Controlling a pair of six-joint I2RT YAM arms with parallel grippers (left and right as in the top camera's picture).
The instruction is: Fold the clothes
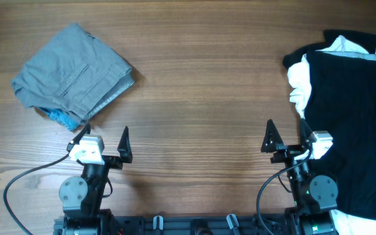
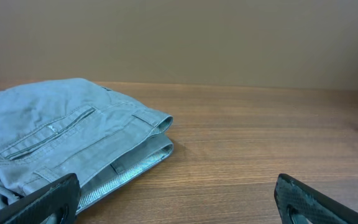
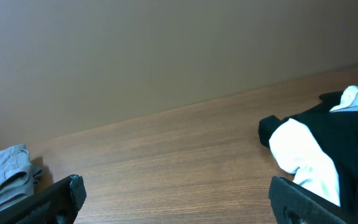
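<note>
Folded grey shorts [image 1: 74, 70] lie at the table's far left, a stitched pocket on top; they fill the left of the left wrist view as grey shorts [image 2: 61, 146]. A light-blue piece [image 1: 62, 117] peeks out under their near edge. On the right a large black garment [image 1: 354, 117] is spread over a white one [image 1: 299, 88]; the right wrist view shows the black garment [image 3: 319, 124] and white one [image 3: 303, 155]. My left gripper [image 1: 105, 135] stands open just in front of the shorts, touching nothing. My right gripper [image 1: 286, 134] is open beside the black garment's left edge.
Bare wooden table [image 1: 201, 85] runs between the two piles. Cables trail from both grippers toward the near edge. A plain wall rises behind the table in both wrist views.
</note>
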